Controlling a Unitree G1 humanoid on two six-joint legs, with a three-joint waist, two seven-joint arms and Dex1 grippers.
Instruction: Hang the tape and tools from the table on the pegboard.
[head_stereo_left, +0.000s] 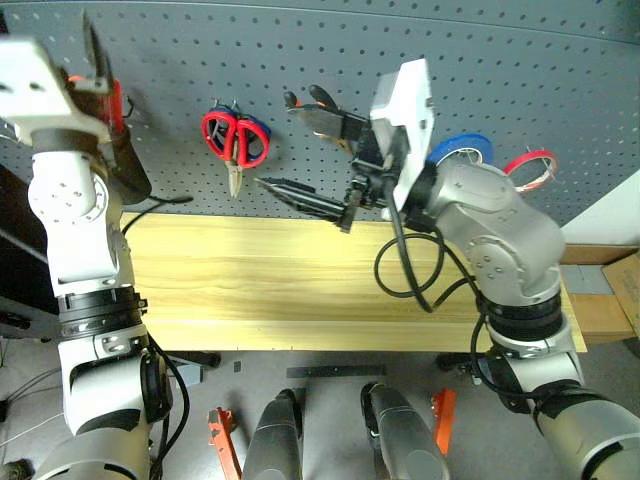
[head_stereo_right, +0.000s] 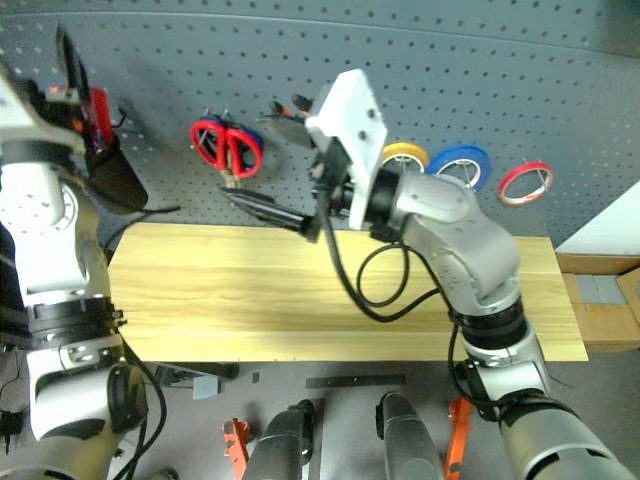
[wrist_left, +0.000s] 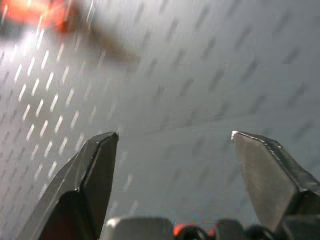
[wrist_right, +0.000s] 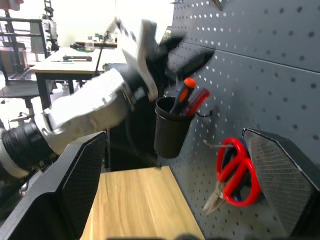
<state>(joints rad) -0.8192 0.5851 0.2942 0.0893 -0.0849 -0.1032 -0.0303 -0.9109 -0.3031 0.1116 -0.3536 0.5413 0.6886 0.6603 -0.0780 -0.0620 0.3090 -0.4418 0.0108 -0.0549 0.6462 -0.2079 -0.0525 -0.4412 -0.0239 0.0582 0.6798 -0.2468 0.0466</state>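
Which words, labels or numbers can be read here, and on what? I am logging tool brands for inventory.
None can be read.
The red-handled scissors, the tape rolls and the red tape ring on the pegboard show no legible print.
The black cup and the table bear no markings.

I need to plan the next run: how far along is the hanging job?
It looks nearly finished. The red tape ring and red-handled scissors hang on the pegboard, and an orange-handled tool sits in the black cup. Both the left gripper and right gripper are open and empty. The visible table top holds no tools.
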